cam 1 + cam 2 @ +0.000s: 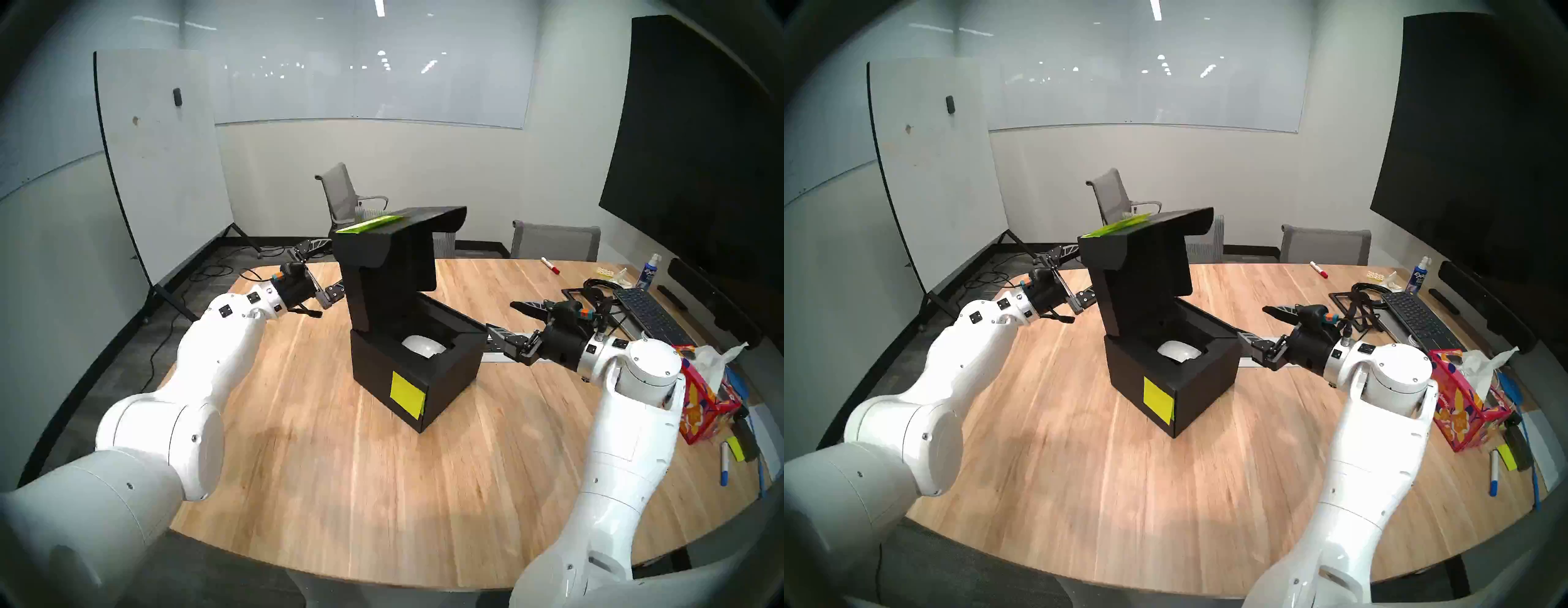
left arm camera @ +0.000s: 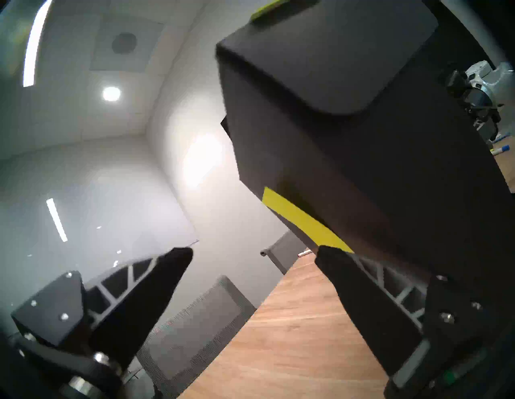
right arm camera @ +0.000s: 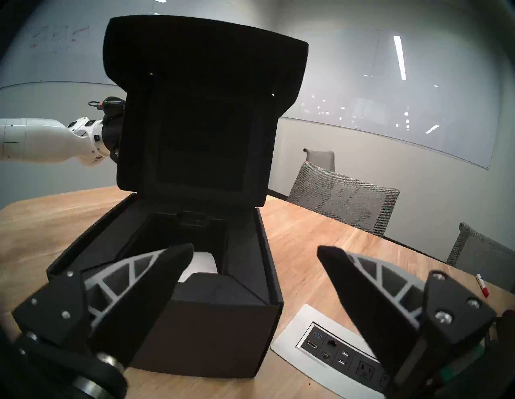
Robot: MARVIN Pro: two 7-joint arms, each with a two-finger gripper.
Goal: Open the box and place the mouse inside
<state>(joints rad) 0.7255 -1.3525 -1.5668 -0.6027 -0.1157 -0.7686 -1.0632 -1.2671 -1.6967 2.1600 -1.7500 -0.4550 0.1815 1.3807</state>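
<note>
Mouse (image 1: 423, 344), smooth, light, likely slippery, best pinched across its sides, already sat in box (image 1: 418, 373) well under raised lid; left claw (image 1: 316, 271) and right claw (image 1: 507, 320) both spread, empty.

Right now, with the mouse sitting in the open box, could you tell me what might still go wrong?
1. The lid stands upright, with the open left gripper close behind it and apparently not gripping it; a nudge could tip it shut.
2. The open right gripper hovers beside the black box; a careless move could shove it.
3. The white mouse looks unevenly seated in the well.
</note>
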